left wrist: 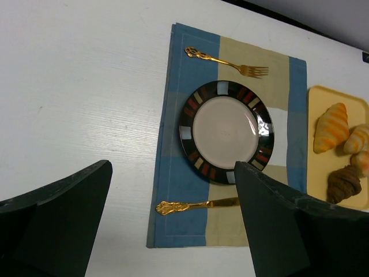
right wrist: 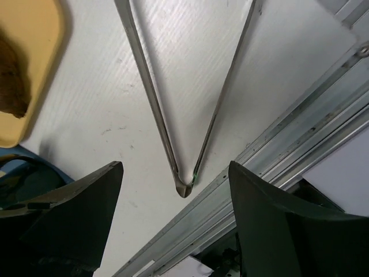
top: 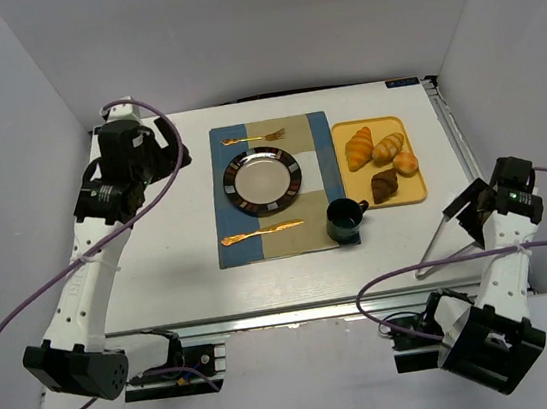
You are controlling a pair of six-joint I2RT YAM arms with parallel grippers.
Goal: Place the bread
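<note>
**Bread** [top: 384, 186]: small dark-brown ridged croissant, darkest pastry present. It lies on the yellow tray [top: 358, 193], close to the tray's near edge. Nothing grips it. The left wrist view shows it at the far right; the right wrist view catches only its edge at the far left.

**Other pastries, same tray:** a large golden-orange striped croissant [top: 358, 148] at the far left, a second golden pastry [top: 387, 147] just beside it, and a small round bun [top: 406, 162] just beyond and to the right of the bread.

**Place setting:** a blue-and-tan checked placemat [top: 323, 158] lies left of the tray. A round plate [top: 295, 176] with a dark patterned rim and pale centre sits in the middle of it, bare. A gold fork [top: 255, 137] lies beyond the plate and a gold knife [top: 262, 232] on its near side. A dark mug [top: 342, 220] stands on the mat's near right corner, handle toward the tray.

**Tongs** [right wrist: 148, 86]: metal, spread in a V, flat on the white table [top: 178, 247] near its right front corner, beside the aluminium edge rail [right wrist: 300, 127].

**Left gripper** [left wrist: 173, 167]: fingers spread wide, holding nothing, raised over the table left of the placemat.

**Right gripper** [right wrist: 176, 166]: fingers spread wide, holding nothing, above the tongs, whose hinge end shows between the fingertips.
</note>
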